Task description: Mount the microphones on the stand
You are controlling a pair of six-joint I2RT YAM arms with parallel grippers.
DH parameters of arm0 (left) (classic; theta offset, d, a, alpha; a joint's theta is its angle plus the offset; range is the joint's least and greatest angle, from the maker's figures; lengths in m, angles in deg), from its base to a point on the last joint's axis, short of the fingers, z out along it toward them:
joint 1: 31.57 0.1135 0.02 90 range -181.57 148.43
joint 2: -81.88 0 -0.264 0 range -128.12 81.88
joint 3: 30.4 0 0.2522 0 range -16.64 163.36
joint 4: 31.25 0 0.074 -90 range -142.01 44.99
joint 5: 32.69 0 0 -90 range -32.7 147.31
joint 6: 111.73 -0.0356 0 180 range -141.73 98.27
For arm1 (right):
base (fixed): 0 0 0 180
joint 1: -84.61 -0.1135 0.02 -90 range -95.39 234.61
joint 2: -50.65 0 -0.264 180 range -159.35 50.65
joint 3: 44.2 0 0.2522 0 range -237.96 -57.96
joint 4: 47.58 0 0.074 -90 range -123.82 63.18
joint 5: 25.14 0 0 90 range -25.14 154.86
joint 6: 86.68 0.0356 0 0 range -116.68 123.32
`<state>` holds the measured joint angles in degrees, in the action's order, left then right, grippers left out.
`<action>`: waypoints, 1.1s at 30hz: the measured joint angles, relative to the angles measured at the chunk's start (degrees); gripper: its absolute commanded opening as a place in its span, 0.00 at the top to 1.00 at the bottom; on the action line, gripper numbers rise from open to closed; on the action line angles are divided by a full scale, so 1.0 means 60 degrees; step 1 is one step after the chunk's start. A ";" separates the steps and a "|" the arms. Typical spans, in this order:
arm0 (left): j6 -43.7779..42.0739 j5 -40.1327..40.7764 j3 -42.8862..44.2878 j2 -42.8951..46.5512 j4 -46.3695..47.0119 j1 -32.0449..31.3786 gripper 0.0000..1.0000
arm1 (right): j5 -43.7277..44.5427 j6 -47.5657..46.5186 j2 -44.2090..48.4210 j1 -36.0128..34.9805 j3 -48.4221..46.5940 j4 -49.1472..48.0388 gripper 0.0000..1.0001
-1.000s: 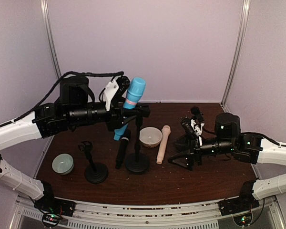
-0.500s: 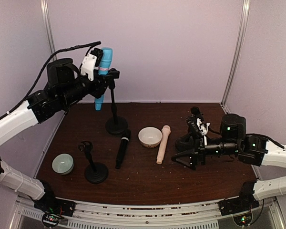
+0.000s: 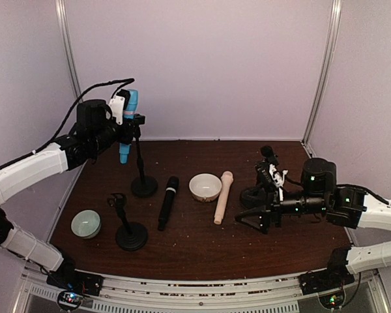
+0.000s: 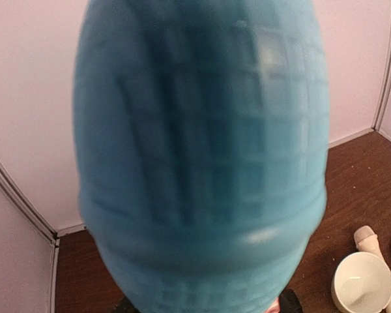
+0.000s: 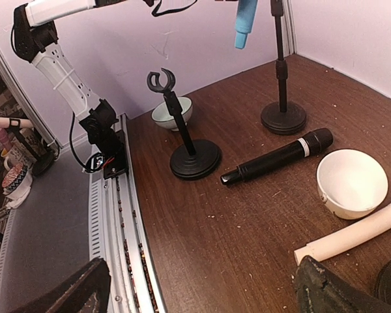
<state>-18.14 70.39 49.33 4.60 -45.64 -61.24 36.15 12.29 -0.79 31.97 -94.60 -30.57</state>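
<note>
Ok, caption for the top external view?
Left end effector grips the light blue microphone at a stand; black microphone and cream-pink microphone lie on the table.

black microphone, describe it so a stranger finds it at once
On the brown table, find the white bowl near the middle. The black microphone lies flat just left of it. It is the only dark stick lying there; the cream-pink microphone lies right of the bowl.

The table looks dark, grainy wood, the light blue microphone matt plastic, the white bowl glossy.
</note>
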 measured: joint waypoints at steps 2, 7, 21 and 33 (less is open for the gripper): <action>-0.0044 -0.0015 -0.0342 -0.0033 0.0266 0.0000 0.87 | 0.0055 -0.0018 -0.0004 0.0000 0.0011 0.0018 0.00; -0.0080 0.0000 -0.0543 -0.0066 0.0776 0.0036 0.60 | 0.0277 -0.0178 -0.0160 0.0000 0.0007 0.0186 0.00; 0.0219 0.0758 -0.0627 0.0670 0.0656 0.0055 0.23 | 0.1111 -0.0408 -0.0535 0.0000 0.0007 0.0634 0.00; 0.0820 0.2459 -0.0605 0.2787 -0.2062 -0.0787 0.33 | 0.3544 -0.0317 -0.0044 0.0000 0.0681 0.0273 0.00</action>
<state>-13.22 85.14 45.70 21.32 -58.01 -65.96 57.42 10.39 -1.05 31.97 -90.52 -28.93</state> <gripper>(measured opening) 0.687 1.000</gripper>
